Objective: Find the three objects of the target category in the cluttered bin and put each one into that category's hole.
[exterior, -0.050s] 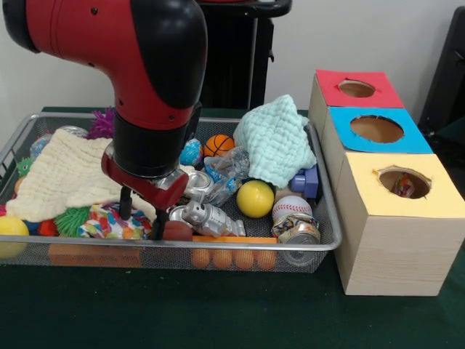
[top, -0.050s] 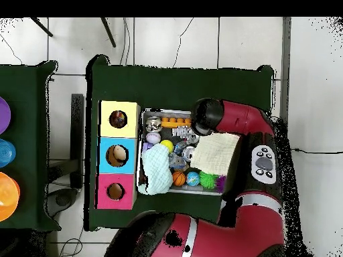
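My gripper (exterior, -0.050s: 143, 217) is down in the wire bin (exterior, -0.050s: 328, 243) at its front left, open, with its two black fingers (exterior, -0.050s: 125, 204) apart. They straddle a multicoloured patterned toy (exterior, -0.050s: 109, 224); whether they touch it I cannot tell. A dark red ball (exterior, -0.050s: 176, 231) lies just right of the gripper. A yellow ball (exterior, -0.050s: 255, 198), a baseball (exterior, -0.050s: 291, 208), a small basketball (exterior, -0.050s: 218, 145) and a blue globe ball (exterior, -0.050s: 191, 153) lie further right. Beside the bin stand the red box (exterior, -0.050s: 330, 91), blue box (exterior, -0.050s: 341, 131) and yellow box (exterior, -0.050s: 378, 218), each with a hole. In the overhead view the arm (top, -0.050s: 228, 119) hides the gripper.
A cream cloth (exterior, -0.050s: 62, 174) covers the bin's left, a mint cloth (exterior, -0.050s: 276, 138) its back right. A silver robot toy (exterior, -0.050s: 207, 218), a can (exterior, -0.050s: 296, 230), a green spiky ball (exterior, -0.050s: 71, 219) and orange eggs (exterior, -0.050s: 232, 258) crowd the front.
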`<action>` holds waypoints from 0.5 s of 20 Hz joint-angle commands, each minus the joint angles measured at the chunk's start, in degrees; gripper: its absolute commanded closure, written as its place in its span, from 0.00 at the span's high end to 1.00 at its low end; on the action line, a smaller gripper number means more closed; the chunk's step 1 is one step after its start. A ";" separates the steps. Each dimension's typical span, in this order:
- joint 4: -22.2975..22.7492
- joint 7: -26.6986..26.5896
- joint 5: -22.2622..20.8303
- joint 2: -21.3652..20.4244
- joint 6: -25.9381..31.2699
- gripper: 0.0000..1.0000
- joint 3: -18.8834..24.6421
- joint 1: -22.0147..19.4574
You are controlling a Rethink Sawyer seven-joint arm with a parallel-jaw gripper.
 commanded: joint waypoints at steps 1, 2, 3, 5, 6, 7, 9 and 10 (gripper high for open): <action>-2.11 -10.97 -4.41 -2.26 5.61 1.00 3.68 -1.84; -2.42 -10.82 -4.73 -1.38 5.14 1.00 3.87 -1.89; -2.73 -10.68 -5.05 -0.50 4.68 1.00 4.06 -1.93; -4.09 -9.95 -5.80 2.12 3.55 1.00 4.08 -1.98; -4.82 -9.39 -6.58 2.98 4.15 1.00 3.14 -1.48; -4.85 -8.72 -7.19 3.28 4.40 1.00 2.32 -1.09; -4.39 -7.36 -8.15 3.13 4.01 1.00 1.11 -0.68; -4.08 -6.94 -8.54 2.98 4.08 1.00 0.66 -0.59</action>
